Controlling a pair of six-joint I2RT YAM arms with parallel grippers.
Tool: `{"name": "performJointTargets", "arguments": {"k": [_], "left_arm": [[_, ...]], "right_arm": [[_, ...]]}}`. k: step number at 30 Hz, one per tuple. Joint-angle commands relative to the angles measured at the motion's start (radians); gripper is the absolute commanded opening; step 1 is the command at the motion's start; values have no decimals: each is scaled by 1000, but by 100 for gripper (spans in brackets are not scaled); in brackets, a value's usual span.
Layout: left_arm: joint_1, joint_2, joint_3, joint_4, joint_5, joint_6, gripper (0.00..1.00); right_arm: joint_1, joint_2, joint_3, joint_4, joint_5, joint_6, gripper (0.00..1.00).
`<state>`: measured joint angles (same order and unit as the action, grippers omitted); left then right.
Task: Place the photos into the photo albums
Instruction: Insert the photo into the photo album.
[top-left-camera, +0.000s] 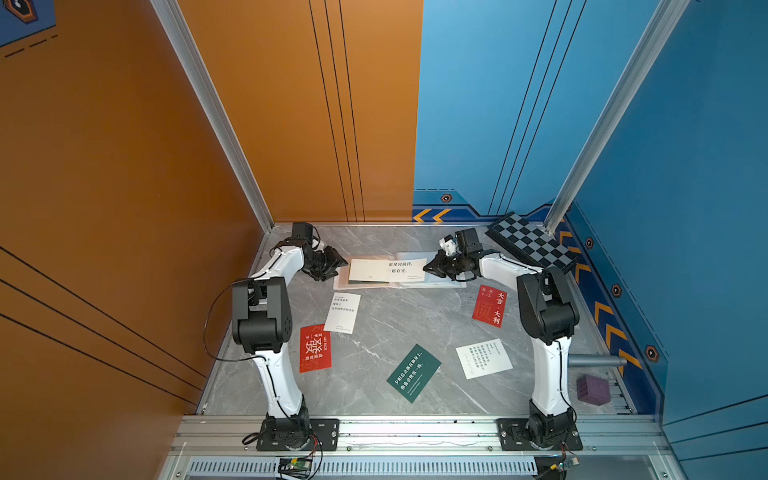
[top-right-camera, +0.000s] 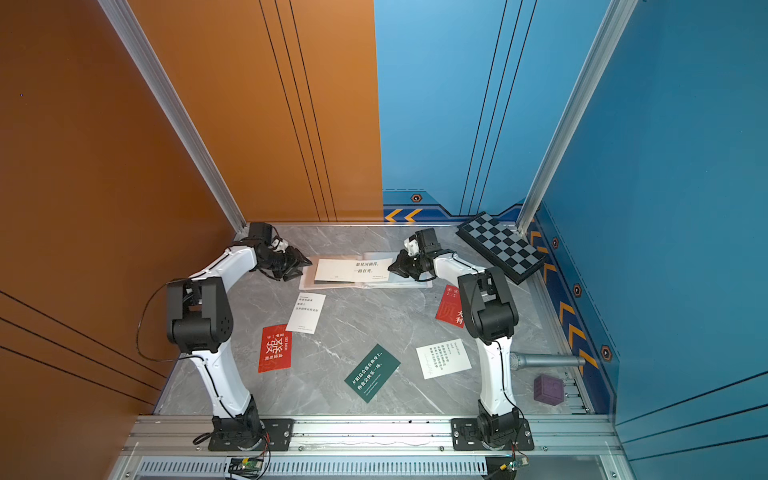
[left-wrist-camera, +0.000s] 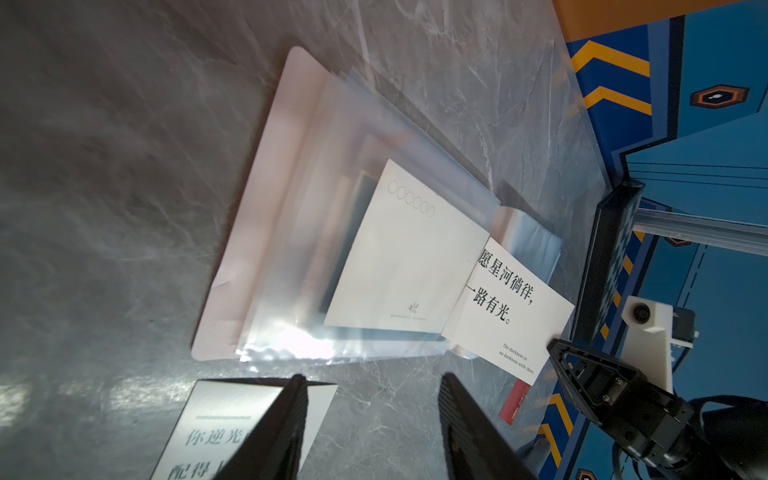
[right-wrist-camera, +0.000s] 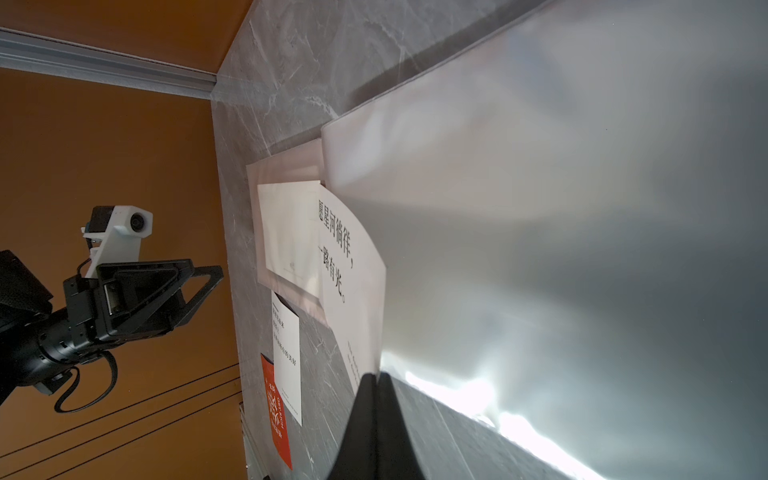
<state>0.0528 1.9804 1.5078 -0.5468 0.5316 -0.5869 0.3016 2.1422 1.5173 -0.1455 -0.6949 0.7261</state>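
Top views: grey marble table (top-left-camera: 395, 328), 5 loose photos (top-left-camera: 413, 373); orange wall (top-left-camera: 124, 166), blue wall (top-left-camera: 478, 104).

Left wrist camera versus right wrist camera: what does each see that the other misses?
Only the left wrist view: the checkered board and blue wall. Only the right wrist view: the red card beside the loose white card. Both: the photo album, the right gripper shut on a white card, the left gripper open.
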Motion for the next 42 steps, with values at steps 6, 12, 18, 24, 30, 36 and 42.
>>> {"name": "performJointTargets", "arguments": {"k": [6,12,18,24,30,36,42], "left_arm": [[-6,5,30,-30,-14,23,54],[-9,5,30,-30,-16,24,53],[-18,15,32,-30,-17,18,54],[-23,21,37,-36,-23,16,53],[-23,21,40,-38,-17,17,54],[-22,20,42,-41,-15,16,54],[-25,20,43,-42,-18,13,53]], "right_arm": [[22,18,42,17,4,28,3],[35,53,83,15,6,33,3],[48,91,133,-1,11,32,3],[59,141,207,-50,22,15,3],[83,178,270,-102,36,-11,4],[94,213,327,-137,37,-23,4],[109,255,381,-166,37,-29,6]]}}
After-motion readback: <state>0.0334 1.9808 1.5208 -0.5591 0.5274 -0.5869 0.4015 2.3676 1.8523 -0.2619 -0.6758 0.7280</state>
